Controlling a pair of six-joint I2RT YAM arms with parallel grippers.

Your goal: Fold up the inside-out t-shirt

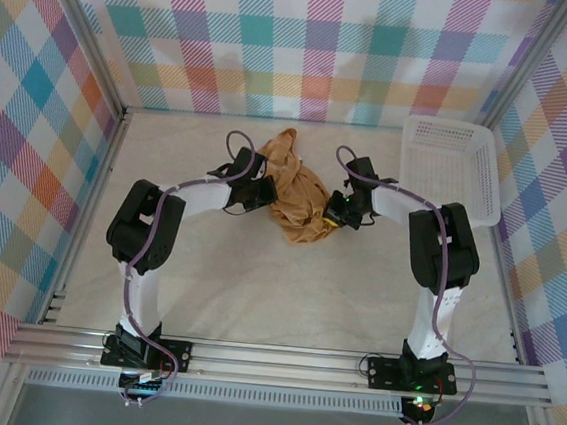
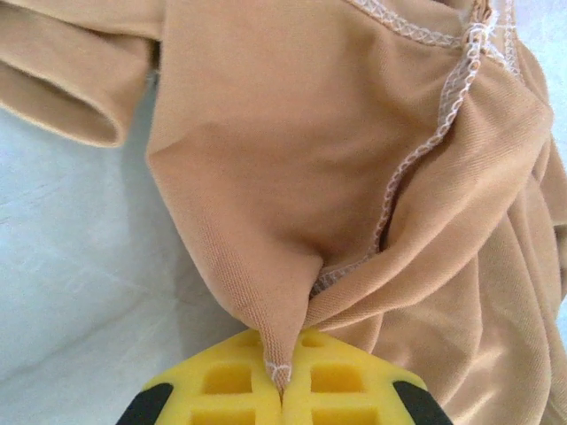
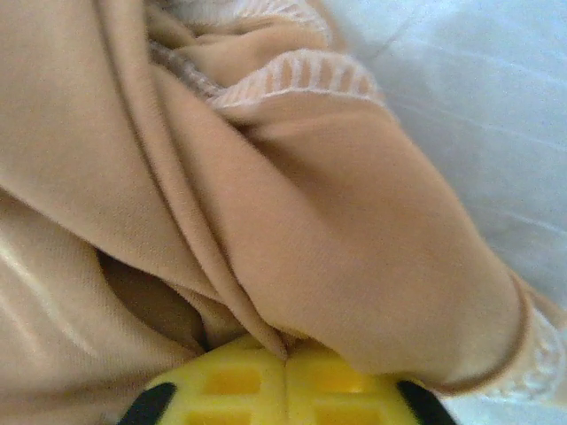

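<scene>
Plaid panels (image 1: 320, 45) in pastel checks wall in the cell on three sides, with aluminium posts at the corners. Inside them lies a pale, faintly marbled tabletop (image 1: 286, 293), bare over its near half, with a metal rail (image 1: 280, 358) along the near edge carrying both arm bases. A white mesh basket (image 1: 448, 173) sits in the far right corner. The inside-out t-shirt (image 1: 295, 199) lies crumpled in a heap towards the far middle, between the two arms and well apart from the basket. The left fingers (image 2: 230, 385) are pressed together on a stitched point of its cloth, and the right fingers (image 3: 337, 385) are clamped on a thick fold. White seam stitching (image 2: 416, 150) shows on the outside.
</scene>
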